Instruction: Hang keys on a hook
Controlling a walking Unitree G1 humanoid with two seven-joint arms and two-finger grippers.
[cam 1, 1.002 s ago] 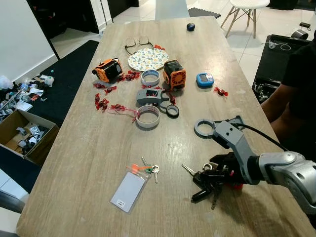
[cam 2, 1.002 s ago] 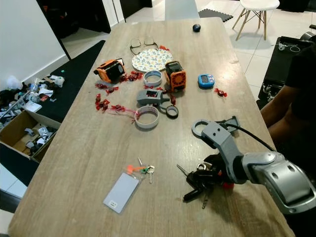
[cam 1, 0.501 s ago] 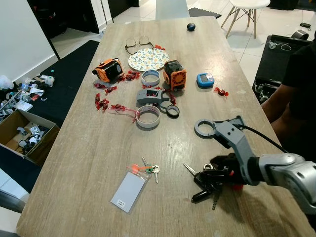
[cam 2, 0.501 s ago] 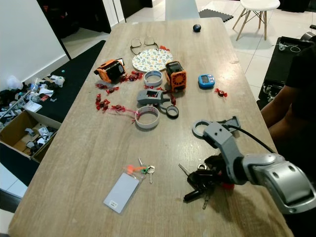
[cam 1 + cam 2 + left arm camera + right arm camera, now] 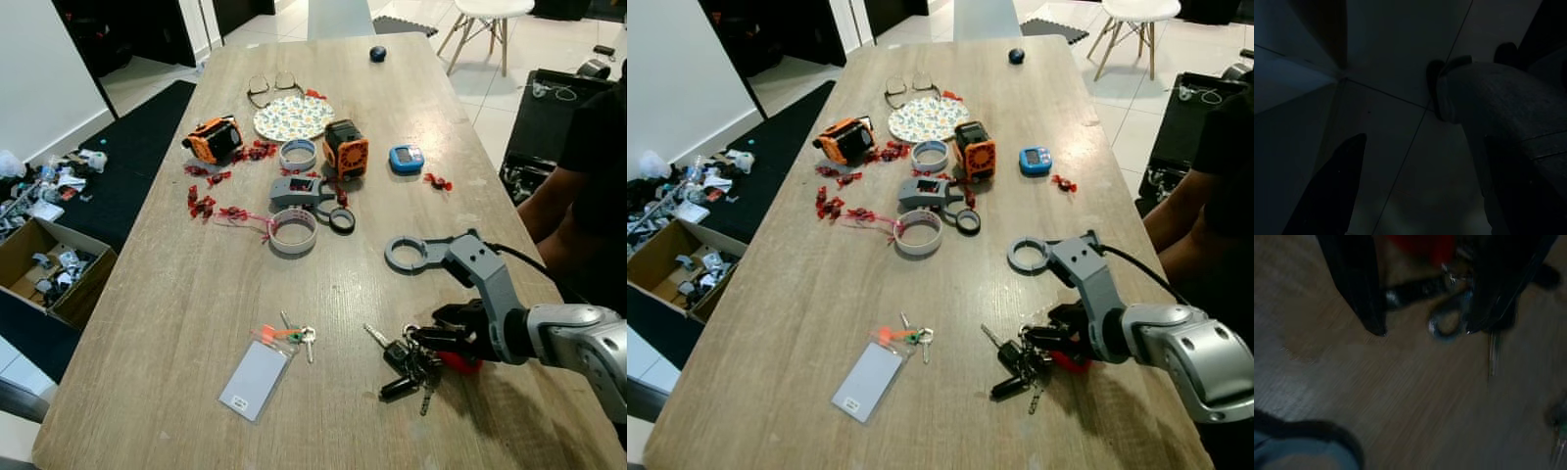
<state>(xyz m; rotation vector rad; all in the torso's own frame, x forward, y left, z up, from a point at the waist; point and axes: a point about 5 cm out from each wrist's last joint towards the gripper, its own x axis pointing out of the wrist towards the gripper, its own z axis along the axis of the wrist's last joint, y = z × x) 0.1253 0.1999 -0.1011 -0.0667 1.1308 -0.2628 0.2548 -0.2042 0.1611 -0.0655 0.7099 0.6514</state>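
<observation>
A long wooden tabletop (image 5: pixel 176 323) stretches away from me, scattered with small things. At its right edge a person in a black top (image 5: pixel 600 147) sits close by.

My right gripper (image 5: pixel 419 339) lies low over the tabletop near the right edge, toward the near end. In the right wrist view its two black fingers (image 5: pixel 1359 289) stand apart, with the metal ring of a bunch of keys (image 5: pixel 407 356) between their tips; that view is blurred, so I cannot tell whether they grip it. The bunch, with black fobs and a red tag, rests on the wood at the fingertips.

Toward the far end sit a patterned plate (image 5: pixel 294 117), a pair of glasses (image 5: pixel 272 85) beyond it, an orange and black device (image 5: pixel 214 138) by the left side, an orange and black block (image 5: pixel 346 148), and a blue gadget (image 5: pixel 407 159). Rolls of tape (image 5: pixel 294 231) and red wrapped sweets (image 5: pixel 204 204) lie mid-table. A grey ring-ended bracket (image 5: pixel 408 254) sits just beyond my right arm.

Near the front edge lies a clear card holder (image 5: pixel 257 380) with a small second set of keys (image 5: pixel 297 336) and an orange tag.

My left gripper (image 5: pixel 1400 161) hangs idle in shade above a tiled floor (image 5: pixel 1391 63), fingers apart.
</observation>
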